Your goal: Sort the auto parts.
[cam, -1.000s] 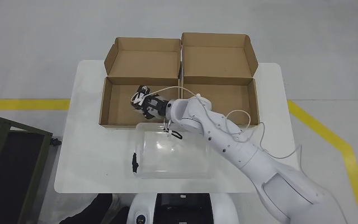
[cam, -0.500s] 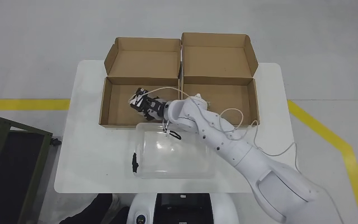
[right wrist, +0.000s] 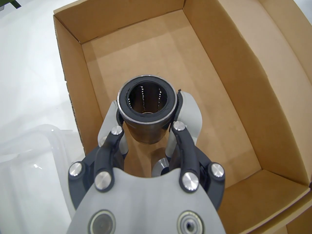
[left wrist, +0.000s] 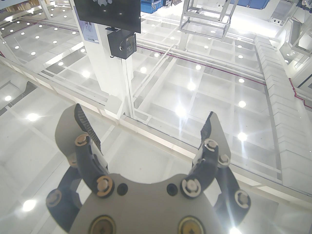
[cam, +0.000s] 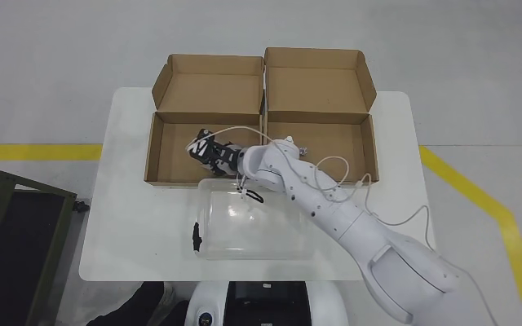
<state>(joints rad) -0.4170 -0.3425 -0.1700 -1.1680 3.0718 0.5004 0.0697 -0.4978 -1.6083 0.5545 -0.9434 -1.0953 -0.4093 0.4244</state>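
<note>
Right wrist view puts my right pincer [right wrist: 148,113] clamped on a linear bearing [right wrist: 149,130], a dark steel sleeve with rows of small balls down its bore. It is held end-on over the floor of the left cardboard box [right wrist: 151,57]. Against the top view of a second ago, my right arm [cam: 326,204] has swung its elbow a little toward the left. That has carried the pincer [cam: 210,151] slightly farther across that box [cam: 171,148], and a touch toward the clear plastic bin [cam: 261,232] in front of it. I read the carry as nearly over: the bearing is within the box walls, and what remains is lowering and letting go, though I cannot judge how high it hangs above the cardboard. My left pincer [left wrist: 143,113] has its fingers apart, holding nothing, pointed at the ceiling. Some things I cannot settle. A grey rounded shape [right wrist: 159,164] sits under my right fingers, and I cannot tell whether it is a part already lying in the box or a piece of my own hand. From above, my wrist covers the bearing and the box floor beneath it. A small black item [cam: 196,236] sits at the bin's left end, too small to name. The right cardboard box [cam: 342,151] is partly crossed by my arm.
</note>
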